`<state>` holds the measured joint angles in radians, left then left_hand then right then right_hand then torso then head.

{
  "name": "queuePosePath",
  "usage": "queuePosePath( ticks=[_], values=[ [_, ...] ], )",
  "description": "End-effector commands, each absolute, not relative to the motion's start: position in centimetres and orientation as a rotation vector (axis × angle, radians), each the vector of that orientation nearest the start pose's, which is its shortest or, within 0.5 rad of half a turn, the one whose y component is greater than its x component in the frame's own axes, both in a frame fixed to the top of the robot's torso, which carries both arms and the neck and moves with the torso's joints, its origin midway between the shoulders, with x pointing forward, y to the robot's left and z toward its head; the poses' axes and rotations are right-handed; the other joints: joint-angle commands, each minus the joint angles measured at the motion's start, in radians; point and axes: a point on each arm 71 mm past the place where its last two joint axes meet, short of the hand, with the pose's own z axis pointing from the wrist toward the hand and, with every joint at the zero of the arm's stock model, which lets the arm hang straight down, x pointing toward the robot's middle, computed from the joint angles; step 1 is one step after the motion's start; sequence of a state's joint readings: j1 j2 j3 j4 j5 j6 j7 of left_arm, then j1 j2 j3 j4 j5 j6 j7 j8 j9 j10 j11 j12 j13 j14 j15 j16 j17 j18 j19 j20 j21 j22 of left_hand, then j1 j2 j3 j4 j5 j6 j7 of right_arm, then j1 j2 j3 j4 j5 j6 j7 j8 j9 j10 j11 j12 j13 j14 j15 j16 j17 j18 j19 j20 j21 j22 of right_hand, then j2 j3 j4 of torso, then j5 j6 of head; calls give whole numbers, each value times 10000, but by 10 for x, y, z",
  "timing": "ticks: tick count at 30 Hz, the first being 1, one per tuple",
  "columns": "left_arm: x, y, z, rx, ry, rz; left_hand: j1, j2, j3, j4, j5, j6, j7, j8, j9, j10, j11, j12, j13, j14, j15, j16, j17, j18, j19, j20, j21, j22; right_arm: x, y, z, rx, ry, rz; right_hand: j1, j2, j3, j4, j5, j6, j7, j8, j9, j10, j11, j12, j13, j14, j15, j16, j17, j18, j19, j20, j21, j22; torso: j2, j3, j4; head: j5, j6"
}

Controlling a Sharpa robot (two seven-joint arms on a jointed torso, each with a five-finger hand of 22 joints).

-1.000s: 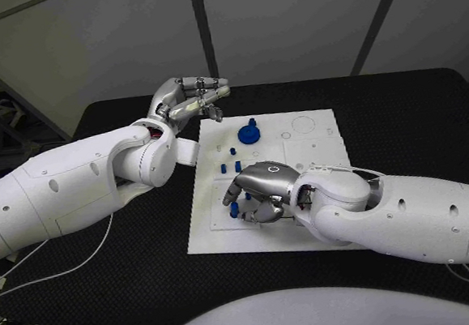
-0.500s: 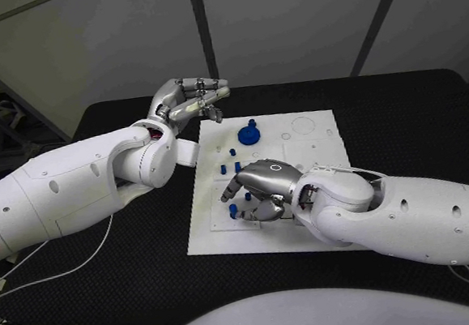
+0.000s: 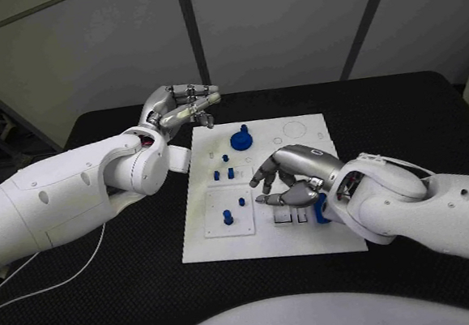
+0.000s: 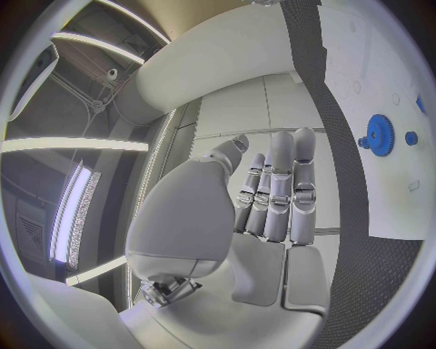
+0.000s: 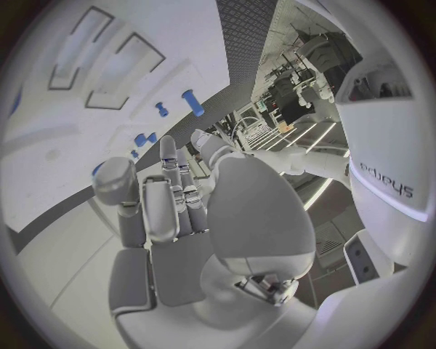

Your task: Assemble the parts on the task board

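- Head view: the task board (image 3: pixel 270 231) lies in the middle of the black desk (image 3: pixel 416 112). A blue gear (image 3: pixel 241 139) sits at its far end, and several small blue parts stand nearer, as pegs (image 3: pixel 223 174) in the middle and two pegs (image 3: pixel 228 218) in the near-left plate. I judge that some parts are seated and others are left, so the task is about halfway.
- The right hand (image 3: pixel 290 181) hovers over the board's middle with fingers (image 3: pixel 263 176) curled loosely; I cannot tell if it holds anything. The pegs lie just beside its fingers, apart from them.
- The left hand (image 3: pixel 183 104) is raised beyond the board's far-left corner, near the gear but apart.
- Left wrist view: the left fingers (image 4: pixel 277 193) are straight, close together, holding nothing.
- Right wrist view: the right fingers (image 5: pixel 170 196) are half bent, with blue pegs (image 5: pixel 192 102) well beyond them.
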<state>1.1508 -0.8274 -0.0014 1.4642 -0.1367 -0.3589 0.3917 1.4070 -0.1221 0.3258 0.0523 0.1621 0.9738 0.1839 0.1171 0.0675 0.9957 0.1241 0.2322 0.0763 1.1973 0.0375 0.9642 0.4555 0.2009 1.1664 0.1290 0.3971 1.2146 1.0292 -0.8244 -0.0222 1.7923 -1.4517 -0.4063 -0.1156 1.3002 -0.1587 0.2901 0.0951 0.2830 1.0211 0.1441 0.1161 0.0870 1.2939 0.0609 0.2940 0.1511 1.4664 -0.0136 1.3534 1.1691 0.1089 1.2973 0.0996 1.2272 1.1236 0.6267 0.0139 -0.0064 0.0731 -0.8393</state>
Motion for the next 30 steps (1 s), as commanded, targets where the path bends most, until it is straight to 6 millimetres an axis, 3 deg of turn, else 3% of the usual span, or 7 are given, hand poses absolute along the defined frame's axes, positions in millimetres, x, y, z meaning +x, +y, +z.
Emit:
queuePosePath(
  ticks=[1,2,4,7,15,20,30],
  values=[
    [497,222,-190,-10195,14008,-14541,58,18,-45,-3,38,-55,-38,-15,-3,-73,-21,32,-15,-96,2,-10,-9,-191,-20,55,-32,-16,397,-148,-217,1688,17861,9191,-363,-182,-879,312,1010,267,-320,413,136,1118,-314,5152,4976,546,-333,517,769,-185,418,-359,476,583,-54,39,-159,-260,137],
    [497,222,-191,-10203,14009,-14529,58,18,-45,-3,38,-55,-38,-15,-3,-73,-21,32,-15,-96,2,-10,-9,-191,-20,55,-32,-16,398,-155,-216,1970,17959,8998,-536,-67,-1055,490,1144,335,-309,545,190,1444,-349,7548,7705,605,-298,745,1177,-251,549,-356,649,805,-64,43,-196,-306,159],
    [497,224,-191,-10223,14015,-14503,58,17,-46,-4,38,-54,-39,-14,-2,-75,-21,34,-15,-98,2,-10,-10,-191,-20,56,-34,-17,397,-168,-216,2464,18164,8553,-398,149,-1628,663,1655,133,-352,927,375,1136,-379,10054,10437,658,-327,1074,1689,-331,733,-337,919,1144,-76,46,-239,-359,186],
    [496,224,-193,-10247,14029,-14481,58,17,-47,-5,37,-54,-40,-13,-2,-76,-21,36,-16,-98,2,-10,-11,-191,-20,56,-34,-18,394,-184,-216,2829,18509,7927,-541,332,-2188,1054,1560,34,-340,1399,628,1399,-318,11127,11789,743,-269,1389,2286,-399,957,-307,1234,1558,-88,37,-312,-513,221],
    [496,225,-194,-10266,14045,-14468,58,17,-47,-5,37,-54,-40,-13,-2,-76,-21,36,-16,-98,2,-10,-11,-191,-20,56,-34,-18,388,-205,-218,2200,19204,6245,-413,347,-2959,1439,1371,-386,-316,1936,954,1449,-280,11418,12234,839,-228,1705,2925,-484,1183,-268,1548,1974,-82,9,-418,-678,233],
    [496,225,-194,-10270,14044,-14461,58,17,-47,-5,37,-54,-40,-13,-2,-76,-21,36,-16,-98,2,-10,-11,-191,-20,56,-34,-18,382,-208,-222,1587,19404,5326,-478,350,-3485,1904,1156,-590,-325,2224,1120,1446,-274,11421,12295,871,-217,1805,3136,-511,1259,-257,1651,2114,-85,-17,-393,-724,203],
    [496,226,-194,-10266,14035,-14458,54,20,-54,-1,36,-47,-44,-7,0,-87,-21,47,-16,-104,3,-7,-18,-191,-21,56,-39,-21,380,-204,-229,1350,19723,4818,-1170,431,-4138,1988,1270,-792,-320,2481,1265,1315,-265,11241,12145,875,-206,1831,3196,-518,1273,-241,1671,2154,-79,-11,-411,-702,214]
  ],
)
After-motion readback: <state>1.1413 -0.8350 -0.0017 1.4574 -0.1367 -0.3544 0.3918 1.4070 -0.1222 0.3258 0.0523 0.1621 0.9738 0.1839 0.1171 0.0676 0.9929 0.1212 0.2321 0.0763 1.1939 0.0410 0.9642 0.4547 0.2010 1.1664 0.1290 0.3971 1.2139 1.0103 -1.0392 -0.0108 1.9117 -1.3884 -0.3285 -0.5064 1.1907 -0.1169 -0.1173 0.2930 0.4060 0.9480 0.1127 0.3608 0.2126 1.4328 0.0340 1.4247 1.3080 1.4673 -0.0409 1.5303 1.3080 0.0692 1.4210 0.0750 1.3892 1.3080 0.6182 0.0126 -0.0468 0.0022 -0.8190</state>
